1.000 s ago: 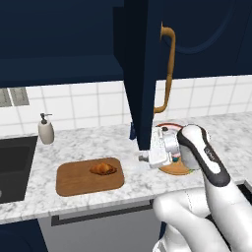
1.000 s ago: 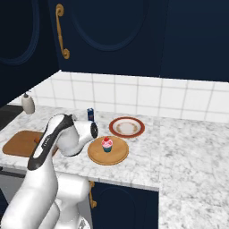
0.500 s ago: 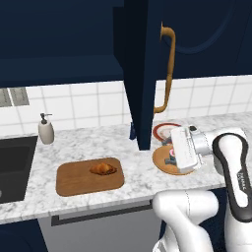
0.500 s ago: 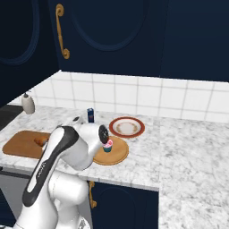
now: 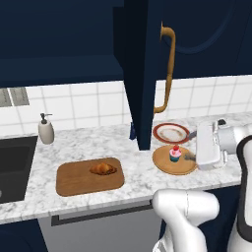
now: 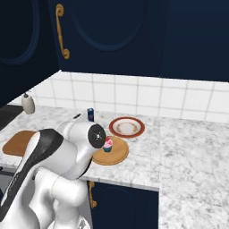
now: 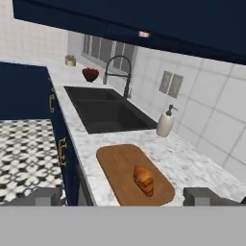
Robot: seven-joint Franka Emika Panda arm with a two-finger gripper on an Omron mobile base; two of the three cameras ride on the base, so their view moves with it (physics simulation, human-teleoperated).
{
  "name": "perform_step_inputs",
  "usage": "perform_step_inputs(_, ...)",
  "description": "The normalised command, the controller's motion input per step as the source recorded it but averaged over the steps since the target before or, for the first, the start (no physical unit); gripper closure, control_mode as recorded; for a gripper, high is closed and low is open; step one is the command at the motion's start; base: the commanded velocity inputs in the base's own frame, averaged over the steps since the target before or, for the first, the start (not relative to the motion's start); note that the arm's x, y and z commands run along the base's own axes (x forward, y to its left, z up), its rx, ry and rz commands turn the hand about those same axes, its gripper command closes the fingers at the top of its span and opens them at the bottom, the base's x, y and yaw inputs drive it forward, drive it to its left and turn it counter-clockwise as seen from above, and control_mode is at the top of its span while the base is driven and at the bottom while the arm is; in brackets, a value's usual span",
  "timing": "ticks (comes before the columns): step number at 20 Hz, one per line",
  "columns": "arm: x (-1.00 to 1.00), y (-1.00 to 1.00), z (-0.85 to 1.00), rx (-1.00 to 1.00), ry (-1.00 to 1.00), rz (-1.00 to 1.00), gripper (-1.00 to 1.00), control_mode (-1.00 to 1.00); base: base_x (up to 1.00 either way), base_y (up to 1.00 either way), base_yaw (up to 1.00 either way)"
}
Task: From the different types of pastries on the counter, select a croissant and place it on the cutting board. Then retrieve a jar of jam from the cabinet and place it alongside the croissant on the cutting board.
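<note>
— Stage of the job?

— First half looks finished: small golden-brown crescent croissant (image 5: 103,169) lying on the flat brown wooden cutting board (image 5: 74,184), right of centre. Jam step now in hand, by the look of it. Dark navy wall cabinet door (image 5: 142,74) with the curved brass-orange handle (image 5: 167,69) standing open over the white grey-veined marble counter (image 5: 74,147).

— And the jar?

— Tiny thing with a red lid (image 7: 143,34), high inside the open cabinet in the hand view; likely the jam, too small to be sure.

— Gripper?

— Two-finger gripper (image 5: 189,157) low at the counter's right, just beside the pink-frosted cupcake in a teal wrapper (image 5: 174,154) on the round wooden plate (image 5: 173,167). Dark fingertips (image 7: 204,196) spread wide in the hand view, nothing between them. Croissant and board well to its left, jar well above.

— Next move?

— Probably lift clear of the cupcake, swing up past the door edge, aim at the shelf. Narrow target, so careful centring before closing.
</note>
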Motion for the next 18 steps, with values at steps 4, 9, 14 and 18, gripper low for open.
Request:
perform_step_inputs(4,-0.54,0.59,-0.02,0.00,-0.23,-0.59,-1.00,-1.00,0.00,0.00,0.00)
perform_step_inputs(9,-0.83,0.46,-0.35,0.00,-0.13,-0.57,-1.00,-1.00,0.00,0.00,0.00)
perform_step_inputs(14,-1.00,0.17,-0.76,0.00,0.00,-0.56,-1.00,-1.00,0.00,0.00,0.00)
perform_step_inputs(18,-0.47,0.34,-0.37,0.00,-0.13,-0.29,-1.00,-1.00,0.00,0.00,0.00)
